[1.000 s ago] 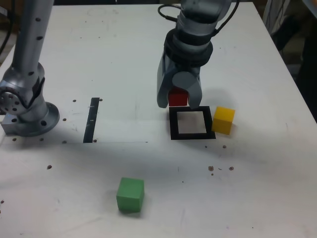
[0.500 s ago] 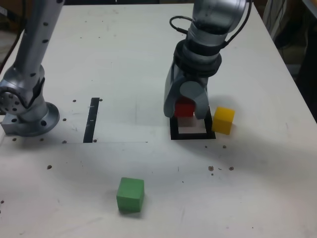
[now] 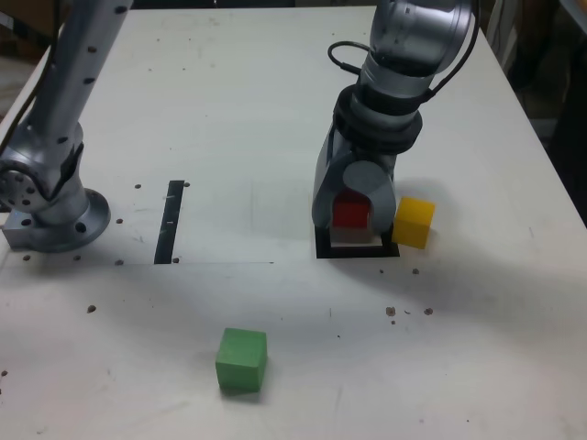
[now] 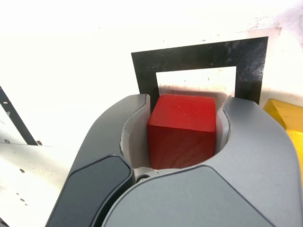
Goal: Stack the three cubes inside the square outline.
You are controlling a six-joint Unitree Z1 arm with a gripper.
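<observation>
My gripper point(image 3: 352, 218) is shut on the red cube point(image 3: 350, 214), which hangs just over the square outline point(image 3: 323, 248) in the exterior view. The wrist view has the red cube point(image 4: 183, 126) clamped between both grey jaws, with the square outline point(image 4: 199, 56) and its white centre directly beyond it. Touching the outline's edge on the exterior view's right stands the yellow cube point(image 3: 414, 222), whose corner also shows as the yellow cube point(image 4: 287, 118) in the wrist view. The green cube point(image 3: 242, 360) sits alone near the table's front.
A narrow black strip point(image 3: 170, 221) lies on the white table point(image 3: 211, 101), left of the outline in the exterior view. The arm's grey base point(image 3: 50, 215) stands at that view's far left. Small dark specks dot the tabletop.
My gripper has carried the red cube toward the front and slightly to the exterior view's right, from behind the outline to over its centre, and lower. The yellow and green cubes have not moved.
</observation>
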